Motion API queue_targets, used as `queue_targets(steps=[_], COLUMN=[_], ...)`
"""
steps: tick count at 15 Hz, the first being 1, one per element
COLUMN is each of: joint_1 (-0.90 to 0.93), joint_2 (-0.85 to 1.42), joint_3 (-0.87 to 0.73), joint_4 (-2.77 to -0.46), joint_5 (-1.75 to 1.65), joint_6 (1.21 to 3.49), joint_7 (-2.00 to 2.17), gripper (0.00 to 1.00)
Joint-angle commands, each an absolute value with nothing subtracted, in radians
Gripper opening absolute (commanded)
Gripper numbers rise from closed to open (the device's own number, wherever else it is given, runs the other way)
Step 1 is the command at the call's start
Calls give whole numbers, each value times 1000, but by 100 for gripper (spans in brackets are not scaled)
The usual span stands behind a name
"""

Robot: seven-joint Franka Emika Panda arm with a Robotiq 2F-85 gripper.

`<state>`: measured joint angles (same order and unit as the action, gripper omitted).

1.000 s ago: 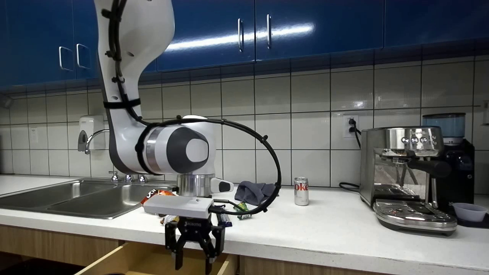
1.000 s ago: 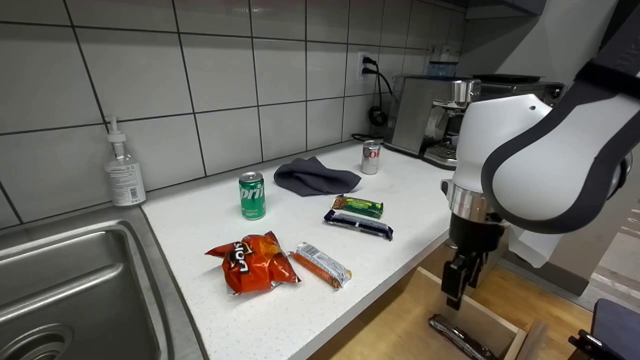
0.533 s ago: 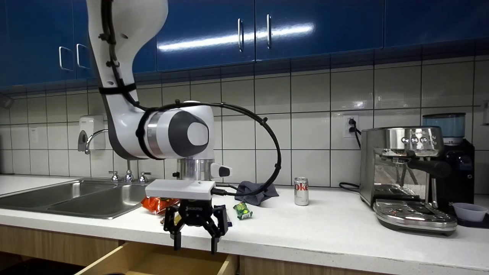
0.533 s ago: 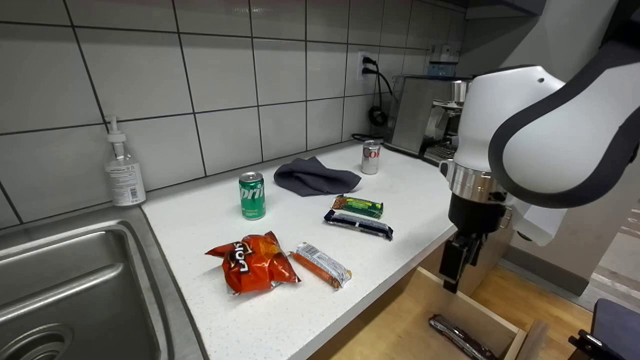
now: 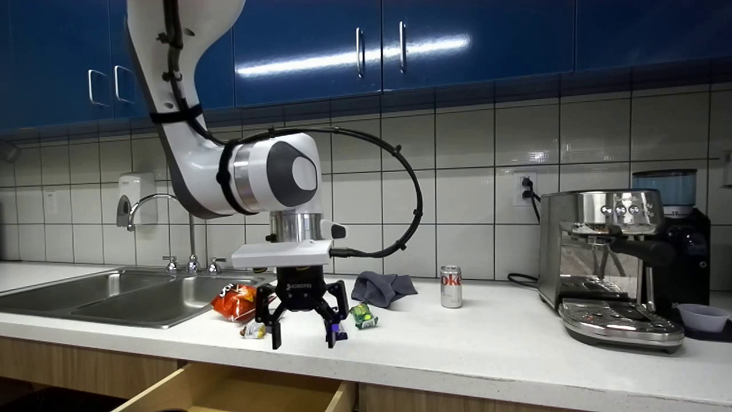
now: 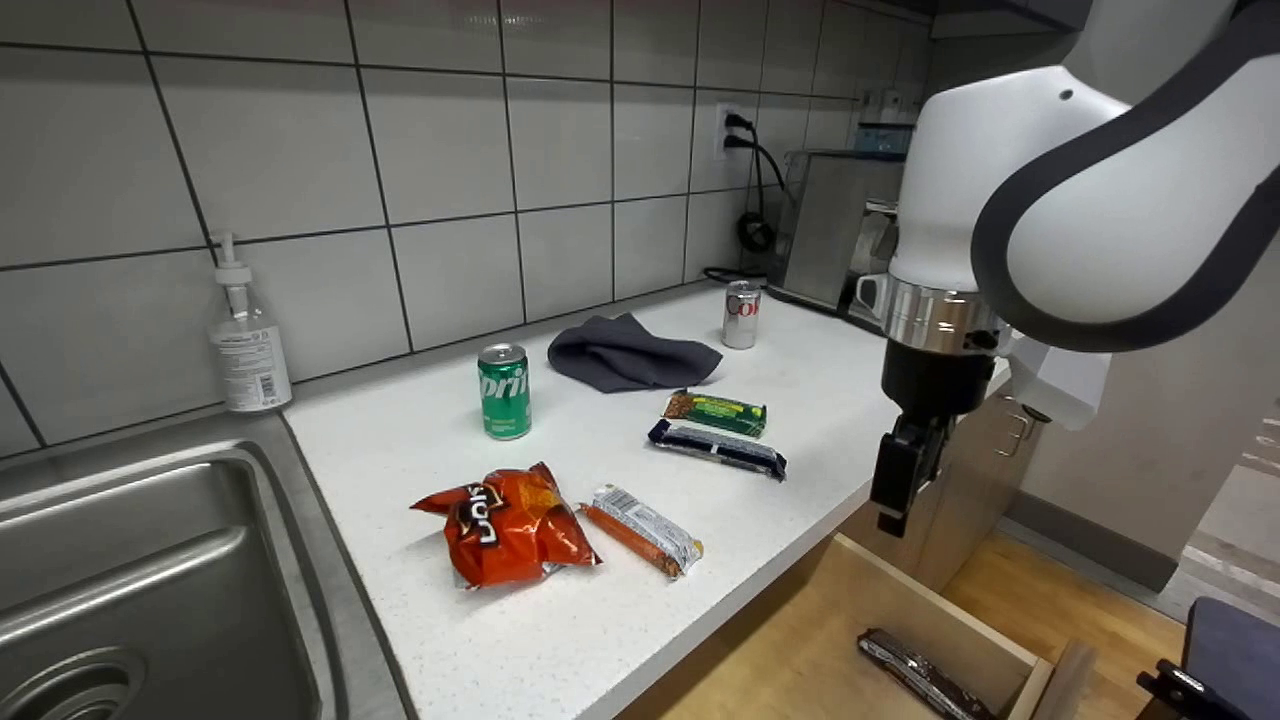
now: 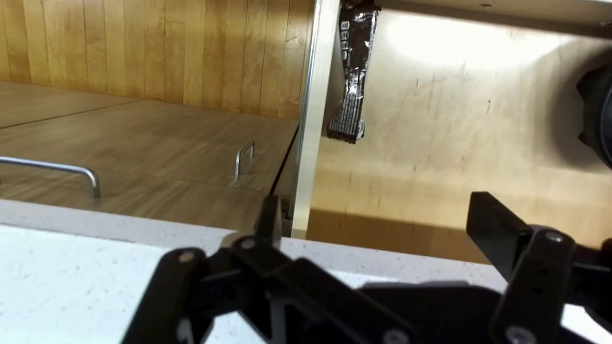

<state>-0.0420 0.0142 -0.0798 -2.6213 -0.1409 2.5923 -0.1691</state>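
The spread, empty end effector (image 5: 303, 337) is hovering by the desk's front edge (image 5: 457, 383), above the drawer (image 7: 430, 134), which is likely keeping a wrapped bar (image 7: 355, 67) contained.

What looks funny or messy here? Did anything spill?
I see nothing spilled or broken. The dark grey cloth lies bunched up on the white countertop, so it looks untidy. The pale wooden drawer stands open with a long, shiny brown wrapped bar inside; drawers are usually shut, but maybe that's on purpose.
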Motion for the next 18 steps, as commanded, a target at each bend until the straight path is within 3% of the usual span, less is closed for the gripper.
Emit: queue_targets(steps=[1, 18], joint_1=[-43, -26], joint_2=[48, 405], joint_3=[-68, -34], joint_4=[-2537, -2118], joint_5=[-191, -193], joint_6=[2546, 2517], joint_7=[-156, -268], gripper=[100, 100])
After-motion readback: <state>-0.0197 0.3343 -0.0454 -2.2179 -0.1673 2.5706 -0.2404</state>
